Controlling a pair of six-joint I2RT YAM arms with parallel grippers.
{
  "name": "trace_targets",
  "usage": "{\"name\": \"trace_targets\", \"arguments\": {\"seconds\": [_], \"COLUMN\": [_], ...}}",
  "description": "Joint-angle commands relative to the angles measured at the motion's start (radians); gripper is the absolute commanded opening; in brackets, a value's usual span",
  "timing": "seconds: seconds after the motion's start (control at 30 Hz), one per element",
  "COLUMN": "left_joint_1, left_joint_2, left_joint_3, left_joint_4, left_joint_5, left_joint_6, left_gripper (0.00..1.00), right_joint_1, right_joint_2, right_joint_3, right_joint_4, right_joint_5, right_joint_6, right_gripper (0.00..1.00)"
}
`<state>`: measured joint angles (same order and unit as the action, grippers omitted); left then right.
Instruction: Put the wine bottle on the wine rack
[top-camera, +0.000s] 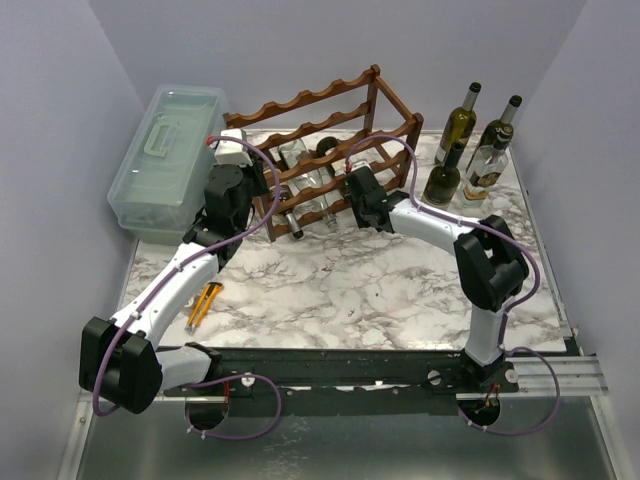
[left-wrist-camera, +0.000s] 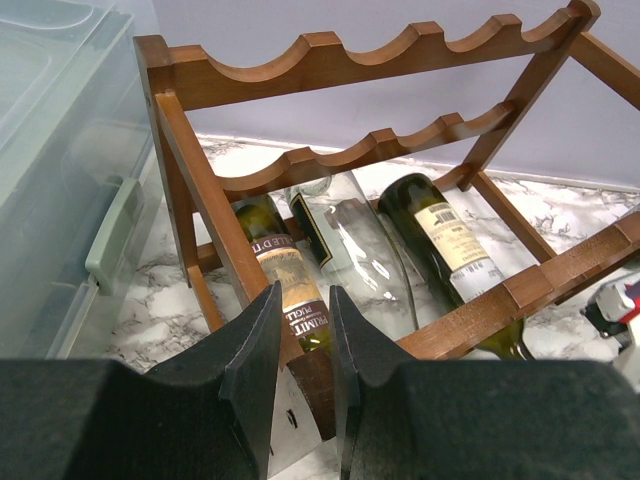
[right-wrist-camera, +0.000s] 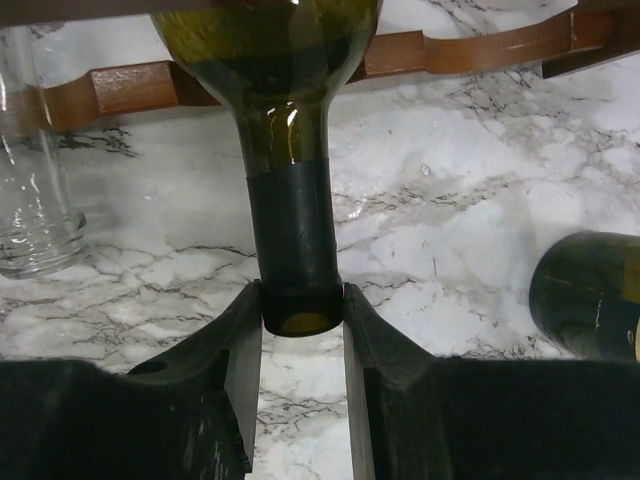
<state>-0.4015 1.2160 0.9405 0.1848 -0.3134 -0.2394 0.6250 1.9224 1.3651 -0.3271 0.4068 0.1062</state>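
The dark reddish-brown wine rack (top-camera: 320, 105) stands at the back middle of the marble table. A dark green wine bottle (right-wrist-camera: 290, 230) lies in its bottom tier, neck pointing out toward me. My right gripper (right-wrist-camera: 303, 300) is shut on the mouth of that bottle, a finger touching each side; from above the gripper (top-camera: 352, 188) sits at the rack's front right. The same bottle (left-wrist-camera: 450, 240) shows its cream label in the left wrist view. My left gripper (left-wrist-camera: 305, 300) straddles the rack's (left-wrist-camera: 330, 60) front left corner post, jaws close on the wood.
A clear bottle (left-wrist-camera: 365, 250) and a labelled bottle (left-wrist-camera: 285, 270) also lie in the bottom tier. A pale green plastic box (top-camera: 165, 160) stands left of the rack. Several bottles (top-camera: 470, 150) stand at the back right. An orange-handled tool (top-camera: 205, 303) lies by the left arm.
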Motion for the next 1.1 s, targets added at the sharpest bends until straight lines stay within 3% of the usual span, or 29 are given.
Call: {"name": "trace_targets", "arguments": {"seconds": [0.0, 0.3, 0.73, 1.07], "left_joint_1": [-0.011, -0.011, -0.011, -0.011], "left_joint_2": [0.025, 0.026, 0.027, 0.029], "left_joint_3": [0.009, 0.009, 0.011, 0.009], "left_joint_4": [-0.052, -0.056, -0.059, -0.059], "left_joint_5": [0.036, 0.039, 0.028, 0.026], "left_joint_6": [-0.001, -0.003, 0.005, 0.007], "left_gripper": [0.27, 0.27, 0.26, 0.26], "right_joint_1": [-0.004, -0.011, -0.010, -0.010], "right_joint_2": [0.065, 0.081, 0.045, -0.016], "right_joint_3": [0.003, -0.047, -0.122, -0.205], "right_joint_4": [0.026, 0.069, 0.375, 0.437], "right_joint_5": [0.029, 0.037, 0.040, 0.037], "right_joint_6": [0.013, 0.031, -0.036, -0.015], "right_gripper": [0.01, 0.01, 0.01, 0.33]}}
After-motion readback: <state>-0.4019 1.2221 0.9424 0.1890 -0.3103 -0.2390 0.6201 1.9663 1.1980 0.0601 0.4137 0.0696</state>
